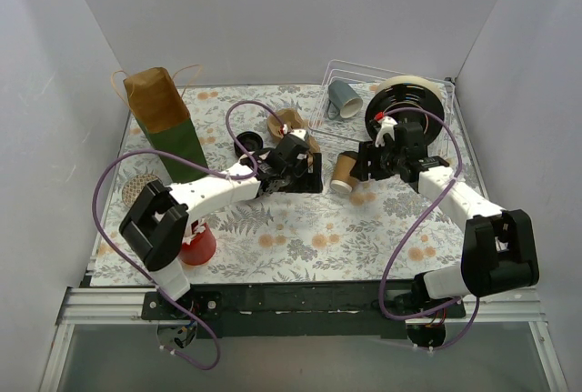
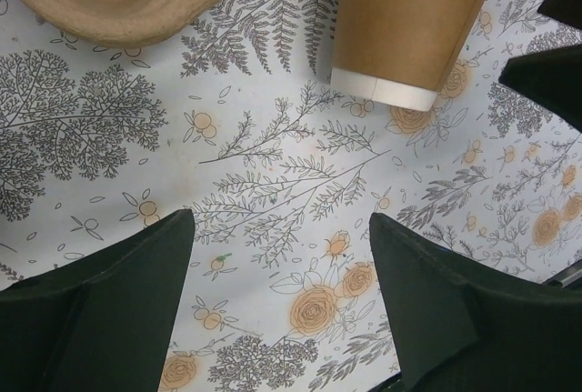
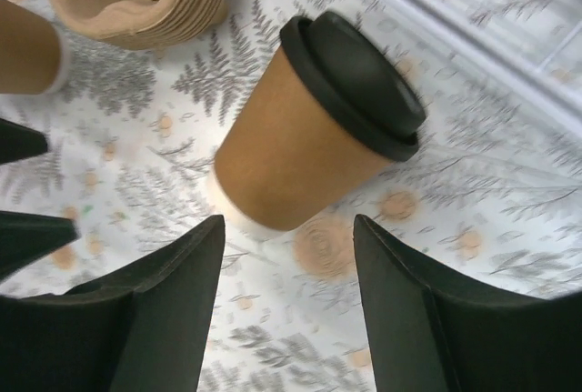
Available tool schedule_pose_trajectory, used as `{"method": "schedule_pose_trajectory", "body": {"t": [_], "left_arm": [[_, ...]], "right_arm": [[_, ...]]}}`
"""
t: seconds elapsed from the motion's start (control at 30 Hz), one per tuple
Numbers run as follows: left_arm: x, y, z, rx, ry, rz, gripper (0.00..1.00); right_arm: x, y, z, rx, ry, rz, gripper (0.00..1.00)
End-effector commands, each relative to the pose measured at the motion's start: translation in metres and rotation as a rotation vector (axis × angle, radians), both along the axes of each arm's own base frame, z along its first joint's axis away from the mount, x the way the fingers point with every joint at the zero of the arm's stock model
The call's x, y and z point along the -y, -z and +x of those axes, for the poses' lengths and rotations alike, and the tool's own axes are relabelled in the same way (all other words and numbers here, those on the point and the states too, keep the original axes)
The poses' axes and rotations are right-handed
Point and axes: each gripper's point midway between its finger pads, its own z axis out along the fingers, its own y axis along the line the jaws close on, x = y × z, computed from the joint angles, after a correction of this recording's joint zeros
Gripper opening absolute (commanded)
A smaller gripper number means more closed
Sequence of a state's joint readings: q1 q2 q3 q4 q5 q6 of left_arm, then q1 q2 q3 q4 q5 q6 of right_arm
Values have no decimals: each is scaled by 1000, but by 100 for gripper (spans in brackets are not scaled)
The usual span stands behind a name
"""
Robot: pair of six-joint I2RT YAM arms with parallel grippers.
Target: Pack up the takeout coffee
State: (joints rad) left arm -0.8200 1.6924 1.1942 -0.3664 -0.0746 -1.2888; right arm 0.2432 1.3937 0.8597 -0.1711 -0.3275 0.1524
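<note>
A lidded takeout coffee cup [image 3: 305, 133] of tan kraft paper with a black lid [image 3: 356, 83] sits just beyond my right gripper [image 3: 289, 233]. That gripper is open, and the cup is ahead of its fingertips, not between them. The cup [image 1: 343, 170] lies on its side, its white base [image 2: 382, 89] facing my left gripper [image 2: 282, 219]. The left gripper is open over the bare flowered cloth and holds nothing. In the top view the two grippers [image 1: 300, 166] [image 1: 368, 163] face each other across the lying cup.
Stacked pulp cup carriers [image 1: 291, 125] sit behind the left gripper, with a loose black lid [image 1: 250, 145] beside them. A brown paper bag [image 1: 164, 119] stands back left. A red cup [image 1: 196, 245] is near the left arm. A wire basket [image 1: 436, 83] holds a grey mug [image 1: 344, 98].
</note>
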Motion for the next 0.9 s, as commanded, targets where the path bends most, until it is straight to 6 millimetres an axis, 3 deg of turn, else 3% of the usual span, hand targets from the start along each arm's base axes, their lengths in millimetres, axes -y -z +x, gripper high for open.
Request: {"method": "schedule_pose_trajectory", "body": {"t": [0.0, 0.13, 0.23, 0.43, 0.47, 0.53, 0.57, 0.63, 0.77, 0.87], "left_arm": [[1, -53, 7, 108, 14, -69, 77], [-11, -62, 1, 138, 25, -55, 77], [-18, -74, -2, 180, 30, -68, 78], [-17, -87, -13, 202, 74, -118, 79], [-19, -83, -16, 195, 77, -117, 79], [-18, -83, -18, 194, 81, -132, 79], [-18, -79, -20, 186, 88, -129, 79], [-13, -76, -20, 178, 106, -138, 79], [-10, -63, -15, 161, 116, -99, 78], [-10, -63, -11, 175, 112, -86, 78]], "right_arm": [[10, -27, 37, 266, -127, -162, 68], [11, -28, 48, 263, -213, -212, 68], [0, -31, 53, 298, -324, -208, 68], [-15, -37, 71, 361, -446, -195, 71], [-15, -25, 68, 317, -474, -192, 72], [-20, -27, 68, 315, -528, -169, 73], [-17, -17, 66, 275, -545, -162, 73], [-20, -14, 64, 262, -582, -116, 73], [-20, -5, 79, 216, -612, -86, 73], [-22, 5, 77, 175, -636, -48, 70]]}}
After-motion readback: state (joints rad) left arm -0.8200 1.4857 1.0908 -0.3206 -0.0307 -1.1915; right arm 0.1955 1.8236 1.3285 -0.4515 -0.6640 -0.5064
